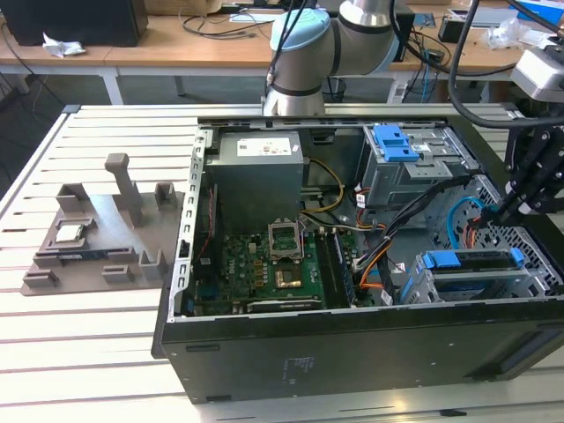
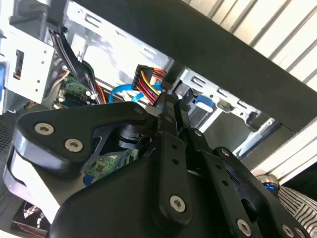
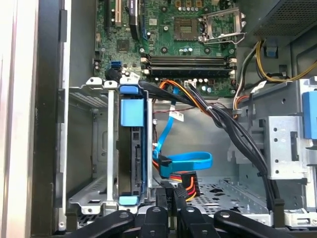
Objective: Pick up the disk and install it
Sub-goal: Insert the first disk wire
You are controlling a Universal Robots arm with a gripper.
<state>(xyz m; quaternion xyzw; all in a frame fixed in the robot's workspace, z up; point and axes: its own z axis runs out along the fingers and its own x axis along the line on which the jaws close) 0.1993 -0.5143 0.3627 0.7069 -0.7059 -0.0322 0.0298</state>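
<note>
- Disk point(image 3: 132, 153) sits edge-on in its grey metal cage point(image 3: 89, 148), blue carrier showing.
- Black pincer point(image 3: 173, 198) grips the ribbed power plug point(image 3: 187, 184) just beside the cage, at 3 o'clock.

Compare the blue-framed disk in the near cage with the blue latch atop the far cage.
The disk sits slotted inside the near cage; the blue latch lies atop the far cage. The disk's carrier is long and narrow; the latch, short and blocky. Both show blue plastic.

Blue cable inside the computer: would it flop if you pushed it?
Probably floppy: the blue cable already curves in a loop. Likely light too, since it looks thin and flat.
</note>
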